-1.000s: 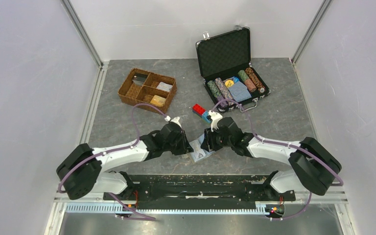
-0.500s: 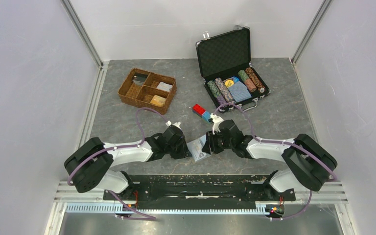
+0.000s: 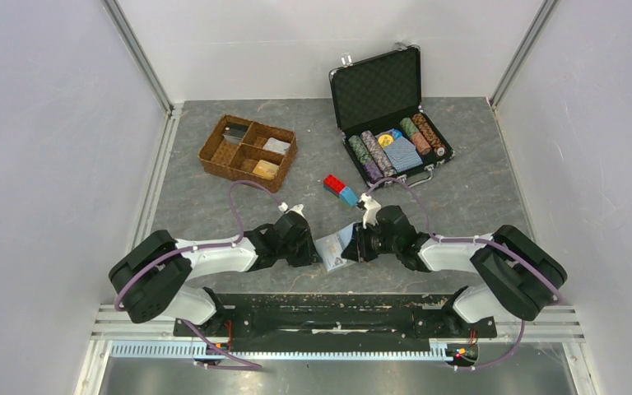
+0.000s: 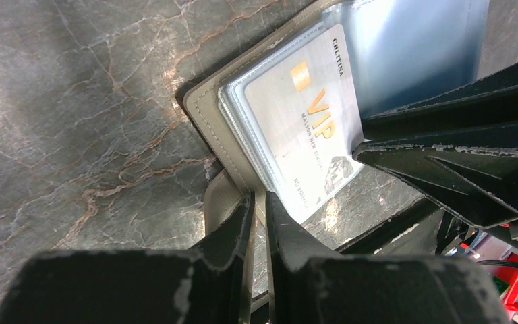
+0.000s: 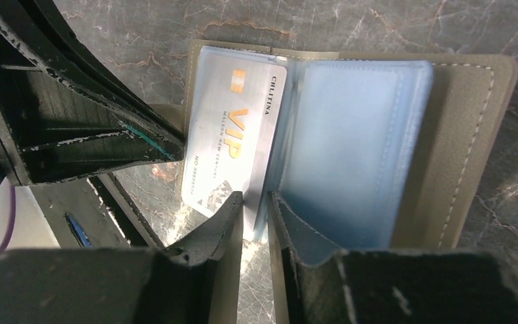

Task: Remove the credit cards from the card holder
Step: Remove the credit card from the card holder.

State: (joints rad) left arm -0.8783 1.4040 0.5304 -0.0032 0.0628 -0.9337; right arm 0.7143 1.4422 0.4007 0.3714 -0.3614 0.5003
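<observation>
Right wrist view is showing the card holder (image 5: pixel 475 135) lying open and flat on the counter (image 5: pixel 141 27), grey-tan cover down and pale blue clear sleeves up. A silvery credit card (image 5: pixel 233 135) with orange VIP lettering is sitting in the sleeve nearer the left tool (image 4: pixel 257 202), its lower end poking out past the card holder's edge. The right tool (image 5: pixel 253 202) is straddling that card's lower corner with its jaws still part open; whether the sleeve edge is between them too, I cannot tell. The left tool is clamping the card holder's edge by its small tab, with its jaws pressed close.

Top external view is adding what the wrist cameras are missing. Bare counter is lying on the card holder's far side, with red and blue toy bricks (image 3: pixel 340 190) near it. Well beyond the card holder, on the left arm's side, a wicker tray (image 3: pixel 234 170) is holding small flat items in its compartments. On the right arm's side, an open chip case (image 3: pixel 376 90) is holding chip rows and a blue patterned pack.
</observation>
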